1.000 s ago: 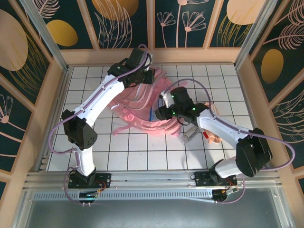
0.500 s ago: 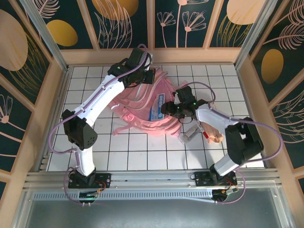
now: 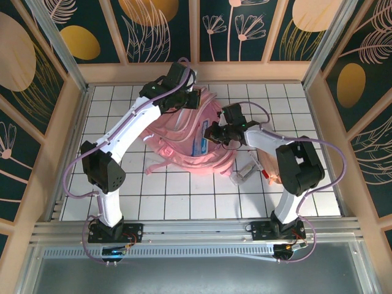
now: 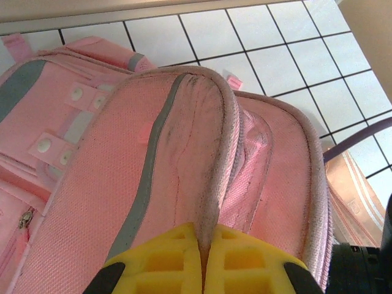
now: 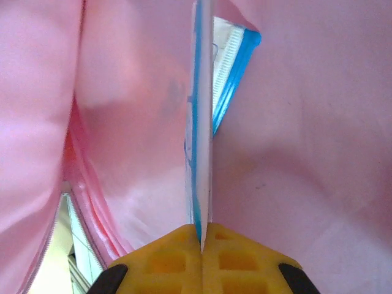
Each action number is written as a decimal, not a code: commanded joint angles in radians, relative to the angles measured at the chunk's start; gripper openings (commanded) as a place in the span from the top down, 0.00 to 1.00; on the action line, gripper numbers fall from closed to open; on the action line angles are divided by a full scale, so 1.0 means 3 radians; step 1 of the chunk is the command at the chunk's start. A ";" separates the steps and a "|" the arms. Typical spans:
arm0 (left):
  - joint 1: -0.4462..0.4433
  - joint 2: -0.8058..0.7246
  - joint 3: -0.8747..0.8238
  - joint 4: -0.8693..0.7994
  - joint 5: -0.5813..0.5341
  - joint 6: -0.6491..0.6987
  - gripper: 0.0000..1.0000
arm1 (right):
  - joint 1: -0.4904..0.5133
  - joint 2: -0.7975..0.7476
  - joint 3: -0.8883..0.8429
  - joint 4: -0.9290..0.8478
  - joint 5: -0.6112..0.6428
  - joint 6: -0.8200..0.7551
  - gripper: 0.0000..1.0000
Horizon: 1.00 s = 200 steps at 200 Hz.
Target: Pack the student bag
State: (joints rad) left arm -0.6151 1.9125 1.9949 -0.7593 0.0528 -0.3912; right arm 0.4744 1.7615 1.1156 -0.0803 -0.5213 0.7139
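The student bag lies slumped on the white-tiled table, around the middle and reaching toward the far edge. The left gripper is at the bag's far side: its yellow fingers are pressed together on the rim of a padded pink flap, which rises straight out of the jaws with a grey reflective strip running along it. The right gripper is at the bag's right side, near the middle of the table, its jaws pinching a thin flat blue-and-white item seen edge-on, with pink fabric close on both sides of it. From above, that item sits at the bag's opening, just beside the right fingers. A small pale object lies on the tiles near the bag's right side
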 commanded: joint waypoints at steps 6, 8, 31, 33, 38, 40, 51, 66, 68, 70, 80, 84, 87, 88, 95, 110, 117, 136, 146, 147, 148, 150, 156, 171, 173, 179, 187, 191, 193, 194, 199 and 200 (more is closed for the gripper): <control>-0.0005 -0.0124 0.0053 0.0276 0.0120 -0.0083 1.00 | -0.0095 -0.0180 -0.0079 0.0573 -0.0363 0.0199 1.00; -0.0009 -0.0126 0.0060 0.0280 0.0123 -0.0084 1.00 | -0.0101 -0.0194 -0.0091 0.0615 -0.0370 0.0212 1.00; -0.0007 -0.0177 0.0099 0.0296 0.0166 -0.0189 1.00 | -0.0158 -0.0311 -0.0278 0.1350 -0.0536 0.0510 1.00; -0.0006 -0.0182 0.0100 0.0300 0.0163 -0.0203 1.00 | -0.0162 -0.0306 -0.0286 0.1396 -0.0537 0.0543 1.00; -0.0005 -0.0198 0.0107 0.0309 0.0161 -0.0247 1.00 | -0.0168 -0.0279 -0.0297 0.1488 -0.0540 0.0631 1.00; -0.0008 -0.0205 0.0105 0.0315 0.0160 -0.0269 1.00 | -0.0175 -0.0264 -0.0294 0.1530 -0.0542 0.0670 1.00; -0.0008 -0.0228 0.0124 0.0346 0.0190 -0.0369 1.00 | -0.0174 -0.0120 -0.0231 0.1605 -0.0495 0.0838 1.00; -0.0005 -0.0234 0.0178 0.0394 0.0281 -0.0520 1.00 | -0.0162 0.0086 -0.0210 0.1822 -0.0342 0.1139 1.00; -0.0006 -0.0230 0.0187 0.0398 0.0297 -0.0541 1.00 | -0.0155 0.0112 -0.0215 0.1863 -0.0313 0.1186 1.00; -0.0007 -0.0225 0.0200 0.0405 0.0308 -0.0560 1.00 | -0.0153 0.0136 -0.0222 0.1899 -0.0276 0.1227 1.00; -0.0006 -0.0199 0.0254 0.0417 0.0383 -0.0670 1.00 | -0.0131 0.0242 -0.0235 0.2068 -0.0088 0.1434 1.00; -0.0009 -0.0183 0.0281 0.0419 0.0416 -0.0697 1.00 | -0.0118 0.0279 -0.0225 0.2113 -0.0006 0.1493 1.00; -0.0006 -0.0168 0.0301 0.0417 0.0439 -0.0723 1.00 | -0.0106 0.0310 -0.0215 0.2127 0.0055 0.1533 1.00; -0.0005 -0.0162 0.0308 0.0415 0.0449 -0.0730 1.00 | -0.0102 0.0318 -0.0208 0.2130 0.0076 0.1548 1.00; -0.0006 -0.0124 0.0354 0.0414 0.0508 -0.0782 1.00 | -0.0070 0.0380 -0.0172 0.2159 0.0221 0.1616 1.00; -0.0005 -0.0049 0.0447 0.0400 0.0621 -0.0860 1.00 | 0.0009 0.0519 -0.0078 0.2217 0.0478 0.1767 1.00; -0.0008 -0.0026 0.0479 0.0398 0.0650 -0.0883 1.00 | 0.0043 0.0580 -0.0058 0.2285 0.0598 0.1828 1.00; -0.0009 0.0019 0.0536 0.0404 0.0634 -0.0905 1.00 | 0.0155 0.0736 -0.0002 0.2387 0.0896 0.2095 1.00; -0.0006 0.0031 0.0562 0.0407 0.0614 -0.0905 1.00 | 0.0218 0.0824 0.0006 0.2518 0.1038 0.2214 1.00; -0.0008 0.0034 0.0563 0.0408 0.0613 -0.0905 1.00 | 0.0221 0.0836 0.0008 0.2528 0.1048 0.2226 1.00; -0.0009 0.0035 0.0567 0.0409 0.0612 -0.0905 1.00 | 0.0222 0.0847 0.0011 0.2546 0.1058 0.2237 1.00; -0.0006 0.0037 0.0573 0.0409 0.0608 -0.0905 1.00 | 0.0223 0.0864 0.0018 0.2578 0.1072 0.2262 1.00; -0.0005 0.0043 0.0591 0.0409 0.0605 -0.0909 1.00 | 0.0224 0.0922 0.0064 0.2622 0.1093 0.2317 1.00; -0.0005 0.0051 0.0621 0.0409 0.0589 -0.0911 1.00 | 0.0338 0.1108 0.0238 0.2676 0.1054 0.2414 0.98; -0.0006 0.0052 0.0621 0.0409 0.0583 -0.0914 1.00 | 0.0348 0.1127 0.0259 0.2676 0.1043 0.2425 0.98; -0.0009 0.0047 0.0622 0.0407 0.0569 -0.0905 1.00 | 0.0372 0.1181 0.0310 0.2684 0.1002 0.2473 0.96; -0.0005 0.0041 0.0619 0.0409 0.0551 -0.0892 1.00 | 0.0417 0.1217 0.0340 0.2738 0.0940 0.2517 0.95; -0.0007 0.0033 0.0614 0.0405 0.0546 -0.0874 1.00 | 0.0428 0.1226 0.0341 0.2771 0.0906 0.2546 0.94; -0.0008 0.0032 0.0616 0.0404 0.0539 -0.0864 1.00 | 0.0442 0.1227 0.0334 0.2788 0.0884 0.2552 0.94; -0.0009 0.0029 0.0616 0.0404 0.0539 -0.0861 1.00 | 0.0446 0.1226 0.0330 0.2801 0.0876 0.2556 0.94; -0.0009 0.0020 0.0616 0.0395 0.0528 -0.0842 1.00 | 0.0460 0.1219 0.0310 0.2856 0.0830 0.2566 0.93; -0.0007 0.0018 0.0616 0.0392 0.0524 -0.0838 1.00 | 0.0462 0.1217 0.0305 0.2868 0.0821 0.2568 0.92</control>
State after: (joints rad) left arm -0.6125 1.9541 2.1075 -0.7620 0.1822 -0.6415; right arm 0.5850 2.1044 1.1904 0.6796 -0.2615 1.4033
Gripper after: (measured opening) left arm 0.048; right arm 0.060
